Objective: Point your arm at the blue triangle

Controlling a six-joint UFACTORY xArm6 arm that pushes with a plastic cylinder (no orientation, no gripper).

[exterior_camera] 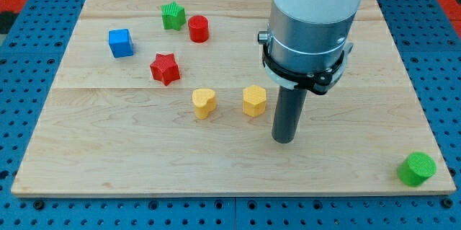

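No blue triangle shows in the camera view; the arm's wide body hides part of the board behind it. My tip (284, 140) rests on the board just to the right of and below the yellow hexagon (254, 101). A yellow heart (204, 103) lies further left. A blue cube (121, 43) sits at the upper left, far from my tip.
A red star (165, 68) lies left of centre. A green star (172, 16) and a red cylinder (199, 28) sit near the top. A green cylinder (417, 169) stands at the bottom right corner of the wooden board (108, 165).
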